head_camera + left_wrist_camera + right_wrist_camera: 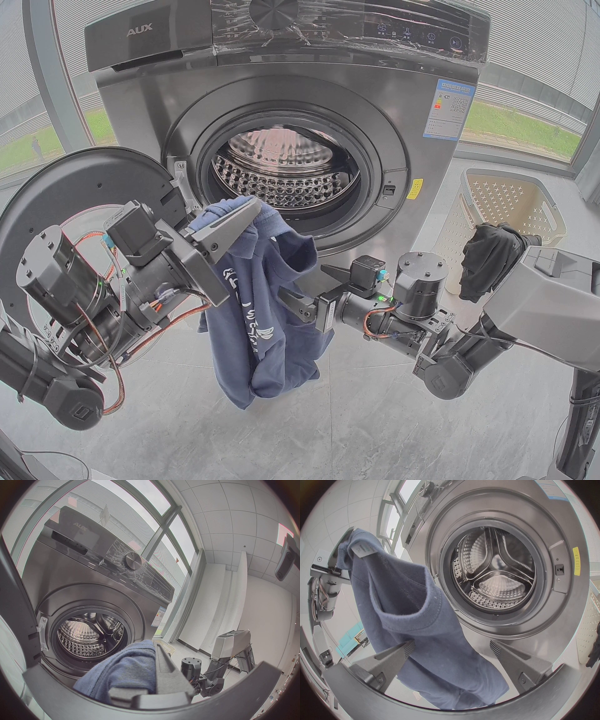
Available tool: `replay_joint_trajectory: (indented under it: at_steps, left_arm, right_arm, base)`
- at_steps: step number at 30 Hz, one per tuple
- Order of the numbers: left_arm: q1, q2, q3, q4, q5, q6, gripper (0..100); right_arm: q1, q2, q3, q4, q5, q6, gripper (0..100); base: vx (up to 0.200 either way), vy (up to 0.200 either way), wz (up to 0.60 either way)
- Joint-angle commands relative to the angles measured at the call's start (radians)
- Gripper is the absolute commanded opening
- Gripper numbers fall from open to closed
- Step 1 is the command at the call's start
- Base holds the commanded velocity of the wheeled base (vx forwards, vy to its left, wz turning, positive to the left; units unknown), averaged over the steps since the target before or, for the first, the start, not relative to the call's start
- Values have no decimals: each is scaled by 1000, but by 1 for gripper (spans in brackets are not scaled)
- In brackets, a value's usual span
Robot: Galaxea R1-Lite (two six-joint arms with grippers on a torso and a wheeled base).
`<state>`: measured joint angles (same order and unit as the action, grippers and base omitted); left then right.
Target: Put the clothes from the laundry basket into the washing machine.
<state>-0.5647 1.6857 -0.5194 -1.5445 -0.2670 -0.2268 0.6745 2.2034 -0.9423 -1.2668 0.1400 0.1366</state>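
A navy blue shirt (269,312) with white print hangs in front of the washing machine (400,100), just below its open drum (284,165). My left gripper (240,215) is shut on the shirt's top edge, seen close up as blue cloth (128,670) between the fingers. My right gripper (306,294) stands open beside the hanging shirt (425,620), its two fingers apart with the cloth drooping between them, untouched as far as I can see. The drum (495,570) holds no clothes. A black garment (490,256) drapes over the rim of the beige laundry basket (531,206).
The round machine door (69,187) stands swung open at the left, behind my left arm. The basket sits on the grey tiled floor (350,431) right of the machine, near a window wall.
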Motion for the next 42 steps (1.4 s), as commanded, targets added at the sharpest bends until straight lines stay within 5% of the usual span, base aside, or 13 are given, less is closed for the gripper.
replay_joint_trajectory:
  at_steps: [1, 27, 42]
  left_arm:
    - [0, 0, 1, 0, 0, 0, 0]
    - [0, 3, 5, 0, 2, 0, 0]
    - [2, 5, 5, 0, 3, 0, 0]
  right_arm:
    - [11, 6, -19, -6, -2, 1, 100]
    - [4, 18, -98, -46, -7, -28, 100]
    - [-3, 25, -95, -95, 101, -38, 100]
  base:
    - [0, 0, 0]
    - [0, 0, 0]
    - [0, 0, 0]
